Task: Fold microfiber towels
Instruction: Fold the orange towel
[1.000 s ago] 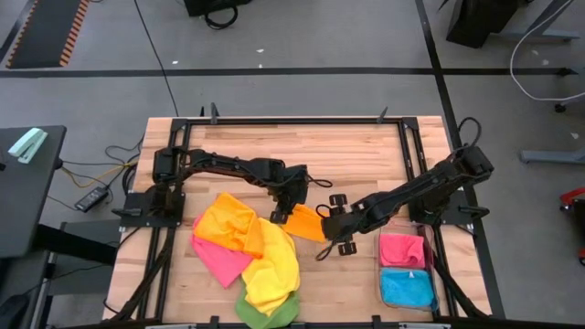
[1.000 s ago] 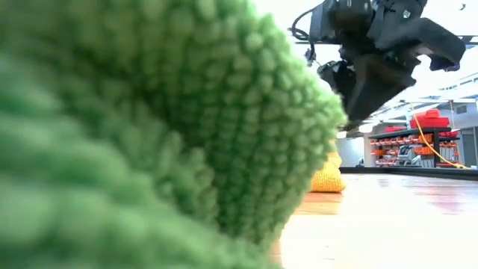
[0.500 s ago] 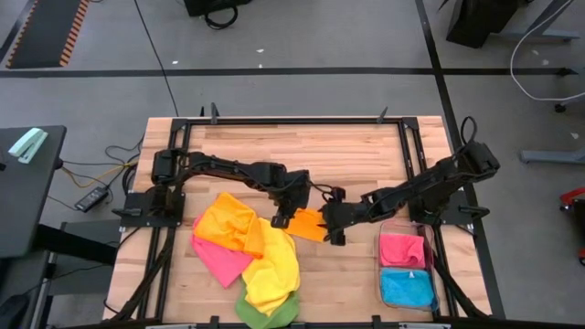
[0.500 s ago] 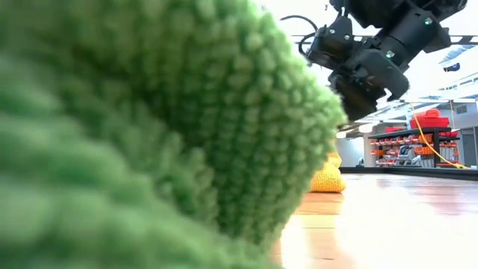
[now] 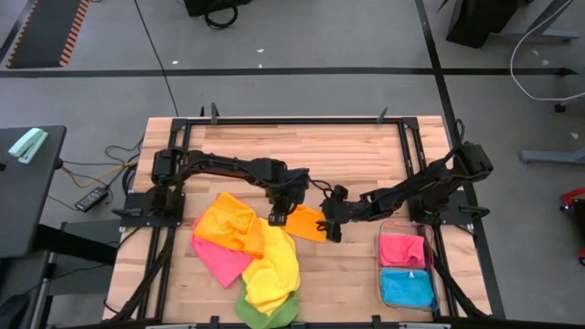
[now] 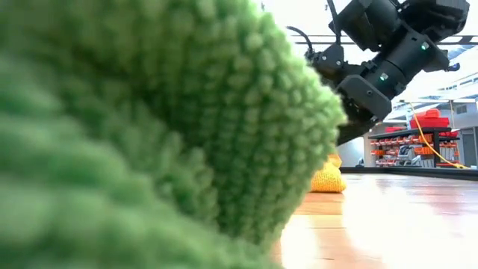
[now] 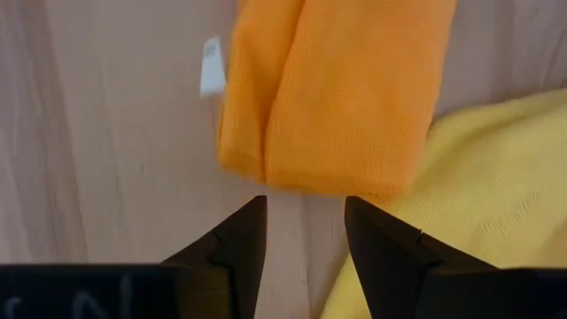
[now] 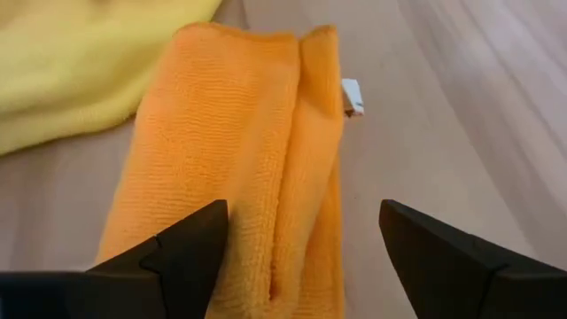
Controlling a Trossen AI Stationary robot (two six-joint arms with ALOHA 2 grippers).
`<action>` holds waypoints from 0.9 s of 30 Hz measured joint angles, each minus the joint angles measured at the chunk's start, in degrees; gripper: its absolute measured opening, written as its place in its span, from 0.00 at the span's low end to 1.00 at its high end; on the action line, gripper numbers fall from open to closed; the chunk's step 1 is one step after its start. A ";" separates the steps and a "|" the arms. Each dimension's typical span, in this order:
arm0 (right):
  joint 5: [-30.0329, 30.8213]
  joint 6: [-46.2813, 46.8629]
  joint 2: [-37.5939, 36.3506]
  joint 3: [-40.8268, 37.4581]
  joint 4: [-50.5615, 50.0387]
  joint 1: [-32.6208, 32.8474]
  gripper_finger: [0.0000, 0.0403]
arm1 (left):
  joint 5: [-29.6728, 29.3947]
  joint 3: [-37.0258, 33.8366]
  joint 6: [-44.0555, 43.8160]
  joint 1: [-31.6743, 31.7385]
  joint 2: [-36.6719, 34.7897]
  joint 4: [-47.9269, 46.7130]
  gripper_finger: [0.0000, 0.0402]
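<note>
A folded orange towel (image 5: 307, 223) lies flat on the table between my two grippers, with a white tag (image 7: 210, 66) at one edge. My left gripper (image 5: 279, 219) is open and stands just short of the towel's left end (image 7: 330, 182). My right gripper (image 5: 331, 226) is open at the towel's right end, and the towel (image 8: 239, 159) runs between its fingers. A pile of orange (image 5: 228, 223), pink (image 5: 218, 257), yellow (image 5: 274, 266) and green (image 5: 266, 313) towels lies at the front left. The green towel (image 6: 149, 134) fills most of the low view. My right gripper's open fingers (image 8: 190, 250) stand on either side of the folded orange towel's right end (image 8: 266, 266). They come slanting down from the table's right. I cannot tell whether they touch the towel. My left gripper touches nothing.
A clear plastic bin (image 5: 381, 274) at the front right holds a folded pink towel (image 5: 402, 249) and a blue one (image 5: 407, 288). The yellow towel (image 7: 478, 177) lies close beside the orange one. Bare wood (image 5: 302, 146) spreads across the table's far half.
My right gripper has moved toward the table's left and a little toward its far edge, up to the folded orange towel's right end, and has tipped over as it went. The towel has stayed where it was.
</note>
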 joint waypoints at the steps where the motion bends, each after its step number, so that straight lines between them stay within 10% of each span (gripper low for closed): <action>1: 0.02 0.95 -0.09 -0.75 1.08 -0.02 0.75 | 0.02 0.00 -0.49 0.00 0.00 -0.55 0.40; 13: -1.78 7.08 0.84 -5.99 2.81 -0.85 0.71 | 0.07 0.00 -6.17 -0.04 0.00 -0.63 0.35; 27: -4.39 2.69 0.69 -6.92 2.58 -0.83 0.28 | 0.24 1.86 -6.99 -2.77 0.00 1.39 0.32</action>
